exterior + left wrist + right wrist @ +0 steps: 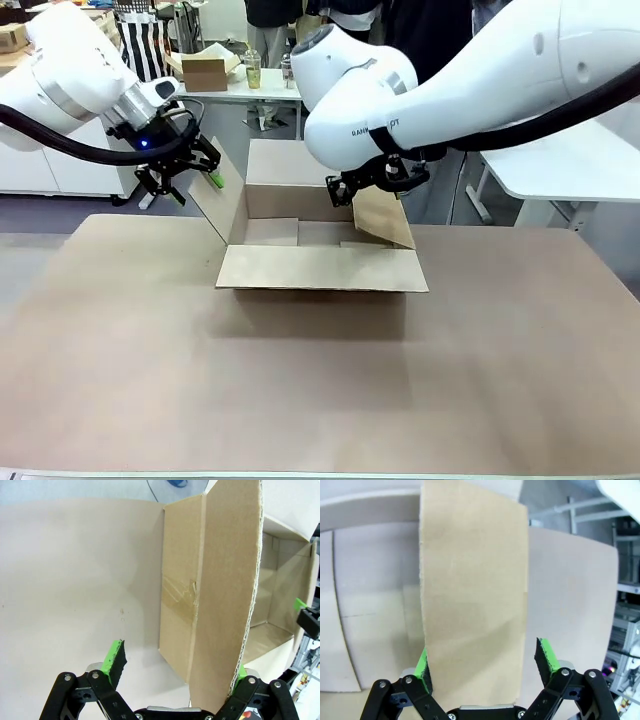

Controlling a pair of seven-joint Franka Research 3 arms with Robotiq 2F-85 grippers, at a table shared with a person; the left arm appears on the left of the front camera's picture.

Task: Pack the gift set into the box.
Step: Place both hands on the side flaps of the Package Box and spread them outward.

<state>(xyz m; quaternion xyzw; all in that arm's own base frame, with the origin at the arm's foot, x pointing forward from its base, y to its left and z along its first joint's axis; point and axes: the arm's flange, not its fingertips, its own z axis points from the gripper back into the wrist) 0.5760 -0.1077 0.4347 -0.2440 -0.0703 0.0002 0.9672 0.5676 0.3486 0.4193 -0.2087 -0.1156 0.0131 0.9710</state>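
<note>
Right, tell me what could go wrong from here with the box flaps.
1. The left claw straddles the left flap and the right claw the right flap, both open, so either flap could slip out and fold over the opening.
2. Pushing a flap harder may slide or tilt the box, which nothing else holds.

Even, bright overhead light; soft shadow under the box (320, 245); wrist views bend at edges, backgrounds slightly blurred.

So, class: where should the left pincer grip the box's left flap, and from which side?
Grip the left flap at its free outer edge, coming edge-on from outside the box: it stands raised and thin, fitting between the open left pincer fingers.
</note>
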